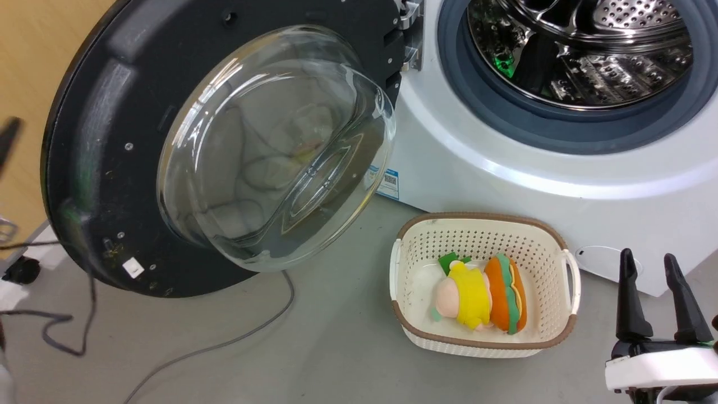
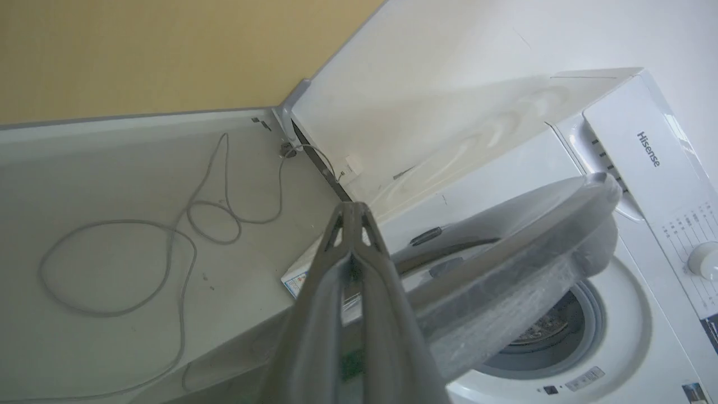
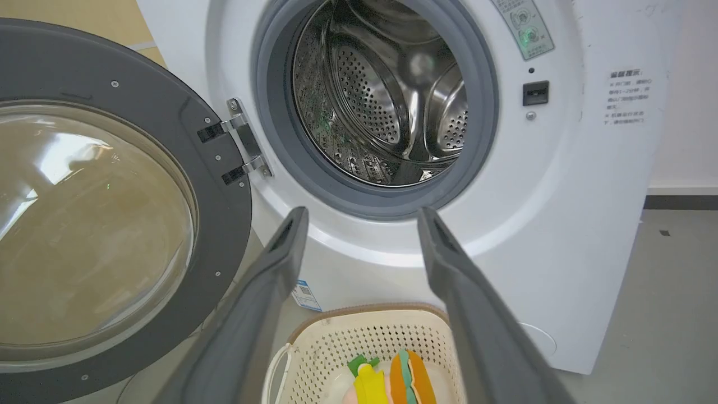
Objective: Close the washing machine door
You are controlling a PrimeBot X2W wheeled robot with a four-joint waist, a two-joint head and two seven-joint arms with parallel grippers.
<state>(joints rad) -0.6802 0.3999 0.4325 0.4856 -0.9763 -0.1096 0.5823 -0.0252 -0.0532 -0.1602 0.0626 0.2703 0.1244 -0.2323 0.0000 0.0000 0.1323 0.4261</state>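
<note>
The washing machine door (image 1: 90, 140), black with a bulging glass bowl, stands swung wide open on the left, its hinge at the washing machine (image 1: 477, 168). The steel drum (image 1: 589, 50) is uncovered. In the left wrist view my left gripper (image 2: 353, 210) is shut on nothing, its fingers pointing past the outer side of the door (image 2: 521, 252); whether they touch it I cannot tell. My right gripper (image 1: 647, 257) is open at the lower right, beside the basket. Between its fingers (image 3: 263, 303) show the machine (image 3: 561, 224) and the basket.
A cream perforated basket (image 1: 566, 280) holding plush toys (image 1: 482, 294) sits on the grey floor in front of the machine, also visible as the basket (image 3: 336, 342). Grey cables (image 1: 224, 342) trail across the floor under the door. A yellow wall (image 1: 28, 56) stands behind the door.
</note>
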